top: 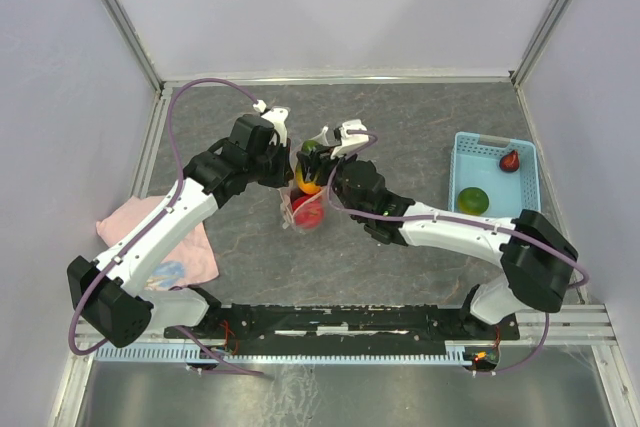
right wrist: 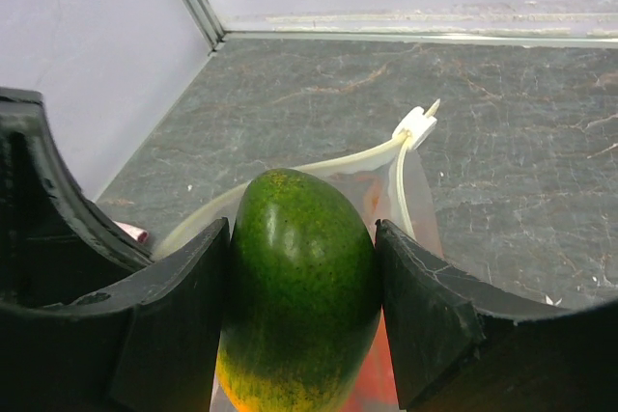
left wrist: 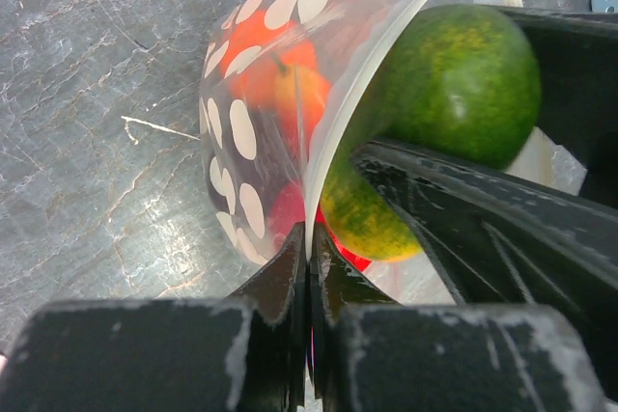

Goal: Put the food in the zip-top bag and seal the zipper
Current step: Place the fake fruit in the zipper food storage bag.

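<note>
Left gripper (left wrist: 310, 248): fingers closed flat on the bag (left wrist: 253, 132), pinching the film of one wall just below the mouth. The bag hangs off this grip near the table (top: 420, 117) centre, mouth up and standing open.

Right gripper (right wrist: 301, 272): fingers (right wrist: 425, 306) spread wide and clamped on both sides of a mango (left wrist: 463, 74), green with a yellow lower end. The mango stands upright at the bag mouth, its lower end within the opening; how deep it reaches cannot be told.

Zipper (right wrist: 319, 169): unsealed. The whitish strip curves round the far side of the mango, with a white tab at its right end.

Bag contents: red fruit (top: 308, 212) lies at the bottom, visible through the spotted wall.

Basket (top: 465, 152), right side of the table, well apart from the bag: holds a green fruit (top: 473, 199) at the near end and a maroon fruit (top: 510, 160) at the far right corner.

Cloth (top: 150, 237): pink, lying flat at the near left, partly under the left arm.
</note>
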